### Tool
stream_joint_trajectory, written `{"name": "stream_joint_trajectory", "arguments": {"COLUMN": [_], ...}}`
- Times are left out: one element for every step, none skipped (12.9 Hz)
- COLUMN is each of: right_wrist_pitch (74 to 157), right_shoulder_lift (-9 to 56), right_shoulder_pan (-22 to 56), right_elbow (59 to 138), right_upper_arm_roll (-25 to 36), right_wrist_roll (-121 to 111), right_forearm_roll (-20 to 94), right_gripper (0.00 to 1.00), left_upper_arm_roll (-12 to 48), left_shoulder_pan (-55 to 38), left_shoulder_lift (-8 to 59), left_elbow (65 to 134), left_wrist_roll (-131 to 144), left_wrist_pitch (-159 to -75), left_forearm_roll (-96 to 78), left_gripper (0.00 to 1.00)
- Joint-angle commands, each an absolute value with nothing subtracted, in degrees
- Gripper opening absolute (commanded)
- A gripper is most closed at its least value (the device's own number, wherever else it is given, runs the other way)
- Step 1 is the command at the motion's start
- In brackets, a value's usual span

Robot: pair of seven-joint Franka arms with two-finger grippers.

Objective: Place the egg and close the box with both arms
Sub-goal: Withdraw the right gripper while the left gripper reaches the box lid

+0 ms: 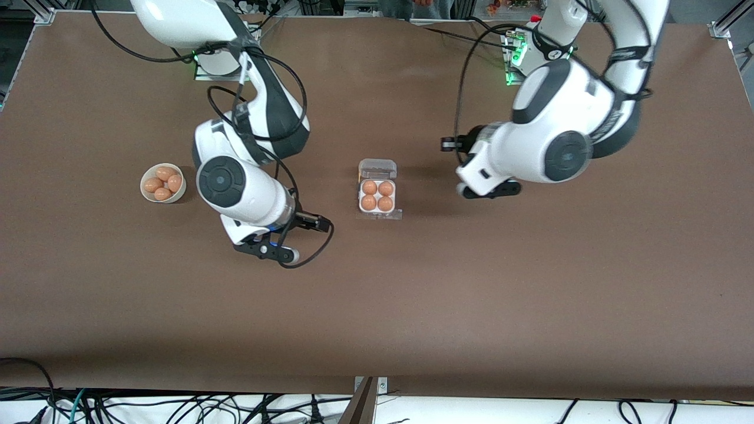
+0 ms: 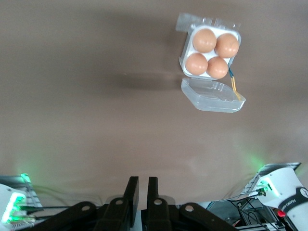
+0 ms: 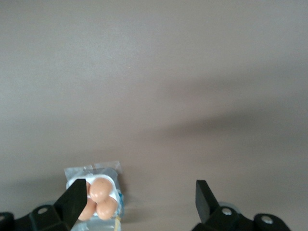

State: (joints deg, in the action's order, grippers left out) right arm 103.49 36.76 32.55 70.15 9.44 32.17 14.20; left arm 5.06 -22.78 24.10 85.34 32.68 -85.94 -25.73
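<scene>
The box (image 1: 360, 196) sits mid-table with its clear lid (image 1: 377, 169) swung open and lying flat. Every cell of its white tray holds a brown egg (image 1: 369, 187); the task's egg cannot be told from the others. The left wrist view shows the box (image 2: 185, 57), the open lid (image 2: 213, 97) and an egg (image 2: 204, 40). My left gripper (image 1: 492, 189) (image 2: 143, 179) hangs slightly open and empty, over bare table toward the left arm's end. My right gripper (image 1: 268, 250) (image 3: 139, 185) hangs open and empty toward the right arm's end. One finger covers part of the box (image 3: 77, 172).
A round white bowl (image 1: 143, 184) with several more brown eggs stands toward the right arm's end of the table. The brown tabletop (image 1: 412, 306) stretches wide around the box. Loose cables hang from both arms.
</scene>
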Motion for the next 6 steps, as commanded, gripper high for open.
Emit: {"name": "stream_joint_trajectory", "arguments": {"right_wrist_pitch": [103.1,103.4,102.8,102.7,102.9,103.2], "right_shoulder_lift": [30.5,27.9,25.8,23.2,19.5,15.8], "right_shoulder_pan": [28.9,26.8,23.8,21.3,19.6,17.2], "right_elbow": [77.1,79.3,80.4,82.3,85.8,89.3], "right_upper_arm_roll": [8.1,5.5,3.4,2.0,1.7,1.1], "right_wrist_roll": [26.8,23.0,19.1,17.5,17.1,17.1], "right_forearm_roll": [12.3,8.9,6.1,5.2,5.1,5.0], "right_gripper": [1.0,1.0,1.0,1.0,1.0,1.0], "left_upper_arm_roll": [4.4,4.4,4.4,4.4,4.4,4.4], "left_shoulder_pan": [-26.6,-27.4,-28.5,-29.7,-30.8,-31.9], "left_shoulder_lift": [28.9,29.7,30.5,31.5,32.3,33.1], "left_elbow": [81.0,81.0,81.0,81.0,81.0,81.0], "left_wrist_roll": [37.6,38.5,39.6,40.5,40.9,41.0], "left_wrist_pitch": [-86.7,-88.8,-90.9,-93.0,-94.8,-97.3], "left_forearm_roll": [-26.8,-26.9,-27.1,-27.4,-27.3,-27.3], "left_gripper": [0.14,0.14,0.14,0.14,0.14,0.14]}}
